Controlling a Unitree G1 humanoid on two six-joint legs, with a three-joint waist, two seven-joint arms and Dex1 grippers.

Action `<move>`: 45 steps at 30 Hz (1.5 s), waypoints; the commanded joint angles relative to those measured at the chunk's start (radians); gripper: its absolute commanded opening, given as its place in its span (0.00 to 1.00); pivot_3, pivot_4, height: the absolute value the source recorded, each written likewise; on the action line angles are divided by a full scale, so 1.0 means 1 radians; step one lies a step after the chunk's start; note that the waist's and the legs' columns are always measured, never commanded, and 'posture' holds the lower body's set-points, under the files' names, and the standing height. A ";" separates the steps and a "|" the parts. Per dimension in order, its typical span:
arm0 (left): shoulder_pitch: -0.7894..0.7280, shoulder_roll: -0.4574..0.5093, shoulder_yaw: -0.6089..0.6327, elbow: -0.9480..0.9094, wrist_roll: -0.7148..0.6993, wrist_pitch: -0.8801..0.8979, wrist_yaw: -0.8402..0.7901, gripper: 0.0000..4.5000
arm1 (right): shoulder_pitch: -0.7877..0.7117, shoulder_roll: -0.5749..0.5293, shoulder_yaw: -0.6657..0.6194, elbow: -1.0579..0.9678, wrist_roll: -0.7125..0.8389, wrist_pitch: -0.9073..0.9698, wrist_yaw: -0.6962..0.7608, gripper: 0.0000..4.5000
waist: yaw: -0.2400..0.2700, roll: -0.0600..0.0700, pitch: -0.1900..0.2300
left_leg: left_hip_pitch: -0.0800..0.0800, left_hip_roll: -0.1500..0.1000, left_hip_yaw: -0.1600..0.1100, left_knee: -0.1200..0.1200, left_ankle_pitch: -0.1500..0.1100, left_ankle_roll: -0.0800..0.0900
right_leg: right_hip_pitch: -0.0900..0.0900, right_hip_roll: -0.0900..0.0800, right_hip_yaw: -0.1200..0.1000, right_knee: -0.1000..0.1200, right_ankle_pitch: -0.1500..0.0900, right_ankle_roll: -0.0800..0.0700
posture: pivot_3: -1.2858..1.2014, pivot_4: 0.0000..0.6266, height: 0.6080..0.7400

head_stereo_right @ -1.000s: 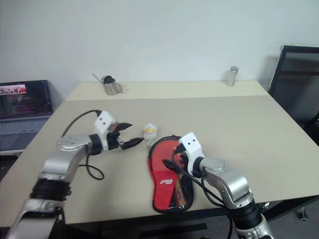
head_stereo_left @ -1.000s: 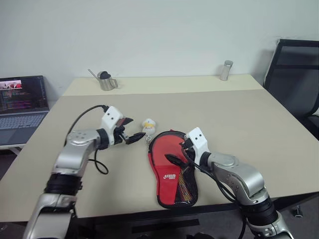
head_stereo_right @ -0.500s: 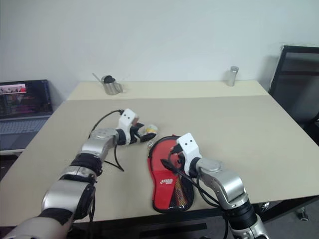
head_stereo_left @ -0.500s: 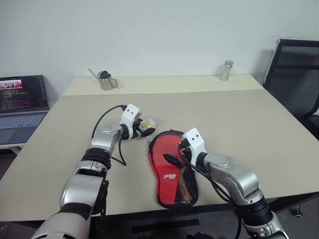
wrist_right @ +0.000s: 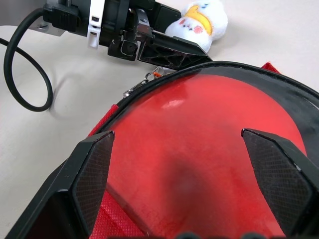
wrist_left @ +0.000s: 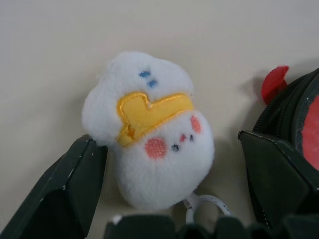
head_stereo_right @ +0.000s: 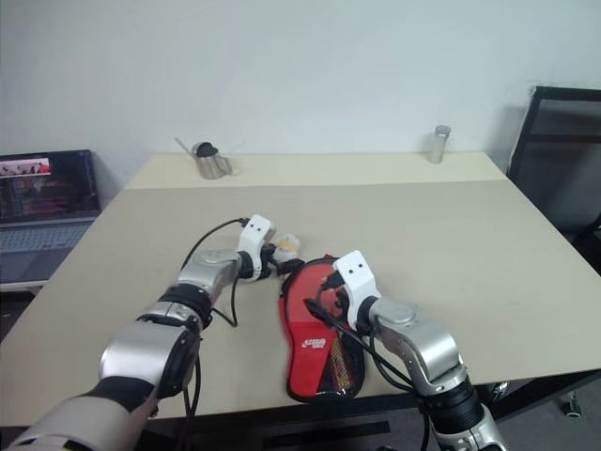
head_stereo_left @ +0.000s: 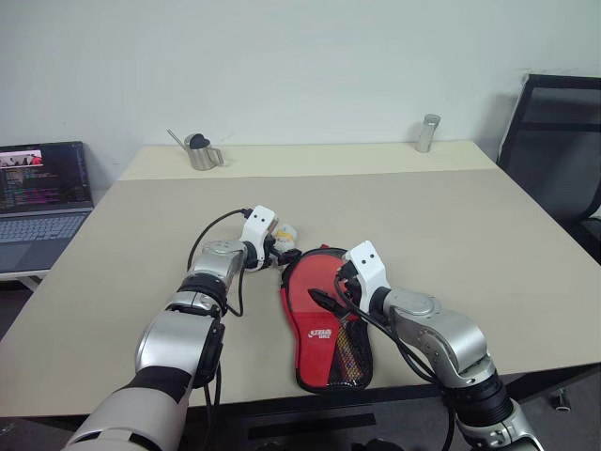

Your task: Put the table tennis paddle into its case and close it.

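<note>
Moved since a second ago: left pincer (head_stereo_left: 279,252) has swung in from the left middle of the head view to the plush charm (head_stereo_left: 285,233) just off the case's rounded top; right arm sits where it was.
Left pincer: open, its two black fingers (wrist_left: 55,194) standing either side of the charm in the left wrist view, one finger right against the plush, the other beside the case's black zip edge; I cannot tell whether they press on the charm.
Plush charm: white with a yellow patch and pink cheeks, lying on the worktop (head_stereo_left: 451,225), a white loop at its base.
Right pincer (wrist_right: 187,164): wide open, holding nothing, poised above the red face in its wrist view, fingers well apart over the round part.
Case (head_stereo_left: 324,324): lower centre of the head view, flat on the worktop, red side up, white logo and mesh panel toward the near edge, black edging around it, mouth unzipped at the rounded end.
Table tennis paddle (wrist_right: 209,144): its smooth red face shows inside the case's open black rim.
Background: metal jug (head_stereo_left: 200,153) at upper left of the worktop, metal cylinder (head_stereo_left: 427,132) at upper right, laptop (head_stereo_left: 42,193) at far left, black chair (head_stereo_left: 554,141) at right edge.
</note>
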 commanded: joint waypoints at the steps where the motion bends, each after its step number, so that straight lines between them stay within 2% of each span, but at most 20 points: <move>1: -0.021 -0.004 0.014 -0.002 0.011 -0.021 -0.006 0.71 | 0.001 0.006 -0.006 -0.034 -0.008 -0.013 -0.008 1.00 | 0.000 0.000 0.000 | 0.000 0.000 0.000 0.000 0.000 0.000 | 0.000 0.000 0.000 0.000 0.000 0.000 | 0.52 0.24 1.00; 7: -0.003 0.009 0.021 -0.004 0.016 -0.027 0.001 0.20 | -0.008 0.023 -0.023 -0.019 -0.001 -0.025 -0.016 1.00 | 0.000 0.000 0.000 | 0.000 0.000 0.000 0.001 0.000 0.000 | 0.000 0.000 0.000 0.001 0.000 0.000 | 0.52 0.24 1.00; 10: 0.006 0.015 0.028 -0.004 0.017 -0.028 0.004 0.03 | -0.023 0.038 -0.036 0.002 0.001 -0.046 -0.017 1.00 | -0.001 0.000 0.000 | 0.000 0.000 0.000 0.002 0.000 0.000 | 0.000 0.000 0.000 0.001 0.000 0.000 | 0.52 0.24 1.00; 13: 0.015 0.018 0.033 -0.008 0.021 -0.029 0.001 0.03 | -0.046 0.045 -0.029 0.038 -0.011 -0.080 -0.009 1.00 | -0.002 0.000 0.000 | 0.000 0.000 0.000 0.003 0.000 0.000 | 0.000 0.000 0.000 0.002 0.000 0.000 | 0.52 0.24 1.00; 21: 0.032 0.022 0.041 -0.017 0.027 -0.032 -0.014 0.03 | -0.056 0.012 0.092 0.238 -0.102 -0.195 0.075 1.00 | -0.006 0.000 0.000 | 0.000 0.000 0.001 0.003 0.000 0.000 | 0.000 0.000 0.000 0.003 0.000 0.000 | 0.52 0.24 1.00; 27: 0.010 0.032 0.023 -0.027 0.045 -0.043 -0.062 0.03 | -0.050 0.016 0.107 0.279 -0.153 -0.200 0.070 1.00 | -0.007 -0.002 -0.001 | 0.001 0.000 0.001 0.005 0.000 0.001 | 0.001 0.000 0.000 0.004 0.000 0.000 | 0.52 0.24 1.00; 31: -0.034 0.032 -0.024 -0.010 0.105 -0.084 -0.083 0.03 | -0.025 0.025 0.110 0.257 -0.160 -0.173 0.074 1.00 | -0.006 -0.002 -0.002 | 0.001 0.000 0.001 0.006 -0.001 0.001 | 0.001 0.000 0.000 0.005 0.000 0.000 | 0.52 0.24 1.00; 38: -0.123 0.010 -0.065 0.039 0.187 -0.143 0.016 0.03 | 0.014 0.067 0.031 0.251 -0.174 -0.138 -0.021 1.00 | -0.003 -0.003 -0.002 | 0.001 0.001 0.000 0.007 -0.001 0.001 | 0.001 0.000 0.000 0.005 0.000 0.000 | 0.52 0.24 1.00; 45: -0.200 -0.046 -0.076 0.075 0.236 -0.197 0.114 0.03 | 0.043 0.075 0.039 0.220 -0.189 -0.105 -0.033 1.00 | 0.002 -0.004 -0.003 | 0.001 0.001 0.000 0.008 -0.001 0.001 | 0.003 -0.001 0.000 0.005 0.000 0.001 | 0.52 0.24 1.00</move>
